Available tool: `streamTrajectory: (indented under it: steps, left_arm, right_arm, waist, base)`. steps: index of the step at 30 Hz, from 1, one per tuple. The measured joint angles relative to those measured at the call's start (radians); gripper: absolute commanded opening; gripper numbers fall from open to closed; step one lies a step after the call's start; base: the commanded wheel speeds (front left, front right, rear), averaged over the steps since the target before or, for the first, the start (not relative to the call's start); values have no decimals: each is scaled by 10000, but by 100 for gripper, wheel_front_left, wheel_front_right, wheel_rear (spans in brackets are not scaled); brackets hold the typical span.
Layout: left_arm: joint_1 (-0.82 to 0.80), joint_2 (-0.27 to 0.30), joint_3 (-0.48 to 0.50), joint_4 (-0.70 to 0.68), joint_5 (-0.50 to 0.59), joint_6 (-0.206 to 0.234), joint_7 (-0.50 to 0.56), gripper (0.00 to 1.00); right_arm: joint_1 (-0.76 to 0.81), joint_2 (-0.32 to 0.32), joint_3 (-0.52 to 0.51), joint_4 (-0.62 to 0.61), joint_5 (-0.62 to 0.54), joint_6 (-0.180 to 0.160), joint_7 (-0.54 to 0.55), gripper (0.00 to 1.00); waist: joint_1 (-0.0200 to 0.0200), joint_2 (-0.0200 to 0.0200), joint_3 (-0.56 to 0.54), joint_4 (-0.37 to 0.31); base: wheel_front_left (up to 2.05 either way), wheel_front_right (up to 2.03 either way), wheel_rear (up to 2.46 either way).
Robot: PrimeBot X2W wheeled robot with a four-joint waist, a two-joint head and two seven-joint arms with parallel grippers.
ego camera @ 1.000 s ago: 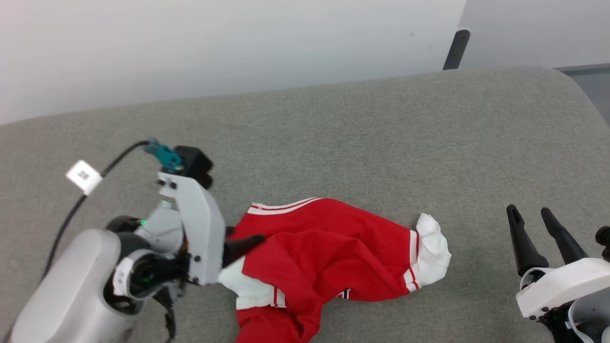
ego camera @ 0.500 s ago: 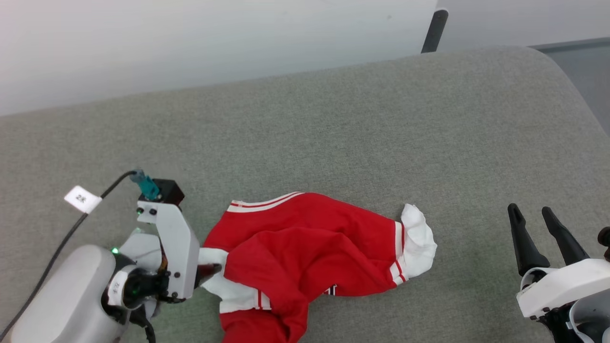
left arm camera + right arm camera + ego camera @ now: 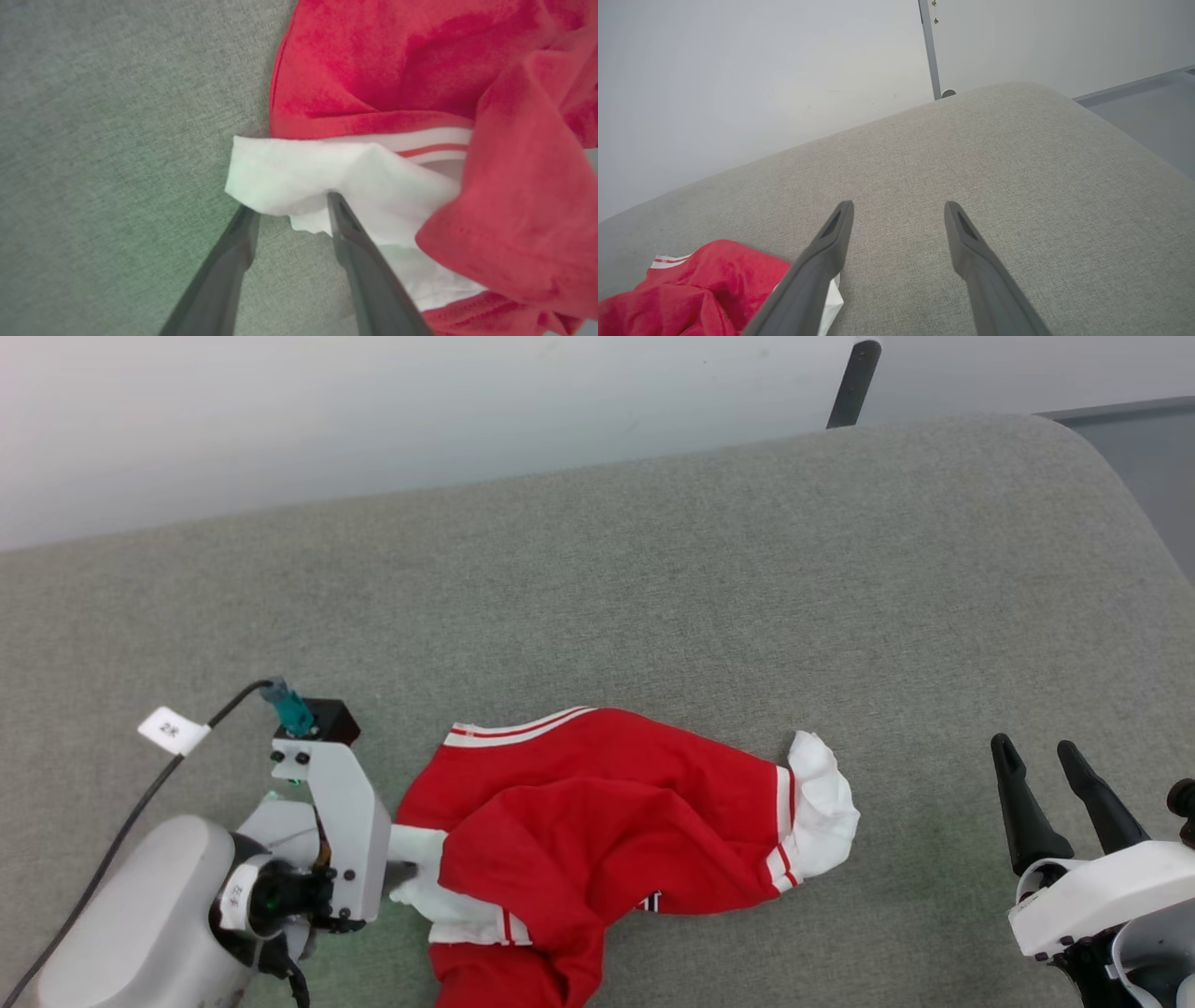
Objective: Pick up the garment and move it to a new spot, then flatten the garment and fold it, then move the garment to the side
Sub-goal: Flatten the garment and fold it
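Note:
The garment [image 3: 607,803], red with white sleeves and striped trim, lies crumpled on the grey padded surface [image 3: 653,597]. My left gripper [image 3: 406,877] sits low at its left end. In the left wrist view the garment [image 3: 373,60] reaches down to my left gripper [image 3: 289,207], whose jaws stand apart with the edge of the white sleeve [image 3: 280,172] between the tips. My right gripper [image 3: 1033,747] rests open near the lower right, well clear of the other white sleeve [image 3: 826,812]. The right wrist view has my right gripper [image 3: 899,205] over bare fabric, the garment [image 3: 691,284] at lower left.
A white wall [image 3: 373,420] runs behind the surface, with a dark pole [image 3: 854,383] at the back right. The surface rounds off at its right corner, with grey floor [image 3: 1148,102] beyond. A black cable with a white tag [image 3: 173,731] trails from my left wrist.
The head camera has shifted. My left gripper has drawn back from over the red cloth and come down at the white sleeve's edge. The right gripper has stayed put.

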Motion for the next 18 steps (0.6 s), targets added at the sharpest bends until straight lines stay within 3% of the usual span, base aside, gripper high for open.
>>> streamTrajectory:
  steps: [10, 18]
  left_arm:
    - [-205, 84, -40, -205, -128, -98, 330, 0]
    - [-282, 936, 86, -740, 94, 142, 732, 0]
  right_arm:
    - [10, 12, -50, 50, -21, 0, 6, 100]
    - [118, 8, -205, 69, -88, 0, 94, 100]
  waist:
    - [0, 0, -132, 194]
    - [0, 0, -318, 477]
  base:
    - [0, 0, 0]
    - [0, 0, 0]
